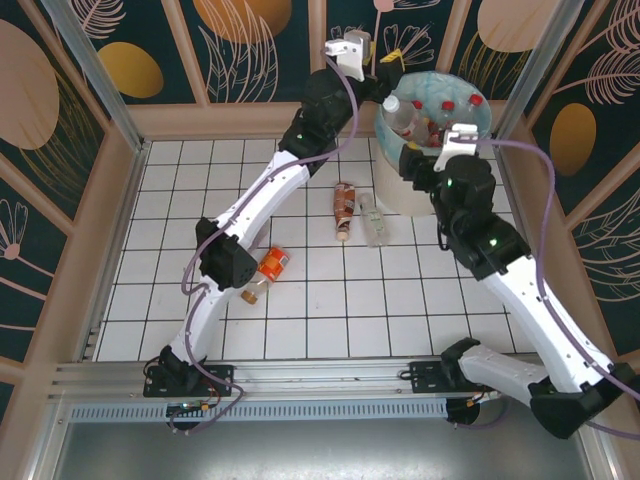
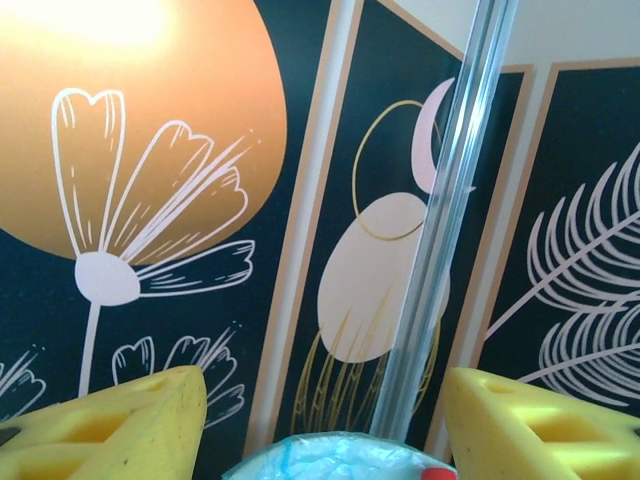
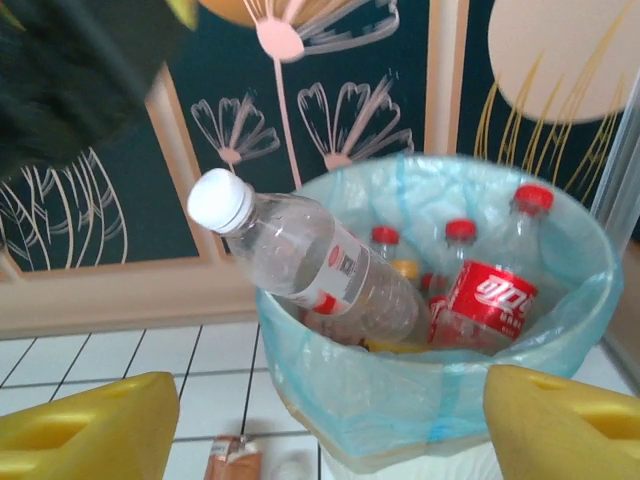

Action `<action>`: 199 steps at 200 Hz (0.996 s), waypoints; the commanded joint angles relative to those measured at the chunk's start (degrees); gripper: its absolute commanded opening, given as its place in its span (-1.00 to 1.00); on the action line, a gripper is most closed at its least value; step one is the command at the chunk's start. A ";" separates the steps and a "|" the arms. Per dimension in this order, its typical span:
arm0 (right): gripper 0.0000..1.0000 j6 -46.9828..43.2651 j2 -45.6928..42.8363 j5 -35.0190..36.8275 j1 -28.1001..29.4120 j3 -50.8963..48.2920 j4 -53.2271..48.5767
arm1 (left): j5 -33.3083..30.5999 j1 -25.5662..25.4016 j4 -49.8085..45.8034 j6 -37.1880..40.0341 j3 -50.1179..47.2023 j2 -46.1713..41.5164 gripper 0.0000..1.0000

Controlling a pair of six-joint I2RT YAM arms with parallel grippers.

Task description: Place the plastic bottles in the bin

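The white bin (image 1: 405, 190) with its blue-green bag stands at the back right and holds several plastic bottles. A clear bottle with a white cap (image 1: 400, 112) (image 3: 300, 255) leans out over the bin's left rim, and a red-labelled bottle (image 3: 490, 295) stands inside. On the tiles lie a brown-labelled bottle (image 1: 344, 205) (image 3: 232, 458), a clear bottle (image 1: 373, 220) and an orange-labelled bottle (image 1: 268, 268). My left gripper (image 1: 388, 60) (image 2: 325, 400) hangs open above the bin's far left rim (image 2: 340, 455). My right gripper (image 1: 432, 152) (image 3: 330, 400) is open at the bin's near side, holding nothing.
Patterned walls and metal posts (image 2: 440, 230) close in behind the bin. The left arm (image 1: 270, 190) stretches diagonally over the tiled floor (image 1: 330, 300), passing above the orange-labelled bottle.
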 commanded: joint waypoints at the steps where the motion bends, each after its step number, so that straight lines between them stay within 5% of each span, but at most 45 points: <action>1: 0.54 5.61 5.34 -9.64 -4.51 8.14 -6.57 | 1.12 -0.05 -3.84 -2.86 1.69 -6.54 0.26; 45: 0.44 0.23 17.40 -9.76 -2.36 21.76 -7.55 | -9.20 -0.05 -15.74 1.94 -10.04 -20.05 0.28; 96: 0.52 -8.04 22.92 -1.31 -1.24 19.14 -1.30 | -19.86 0.02 -19.63 8.36 -35.00 -36.63 0.33; 139: 0.42 -7.45 23.73 -4.28 -6.15 16.76 4.03 | -20.82 0.28 -16.45 8.08 -46.99 -44.94 0.34; 199: 0.40 -2.20 27.21 -14.06 -13.41 17.19 2.74 | -20.18 0.28 -14.65 7.19 -49.60 -46.25 0.36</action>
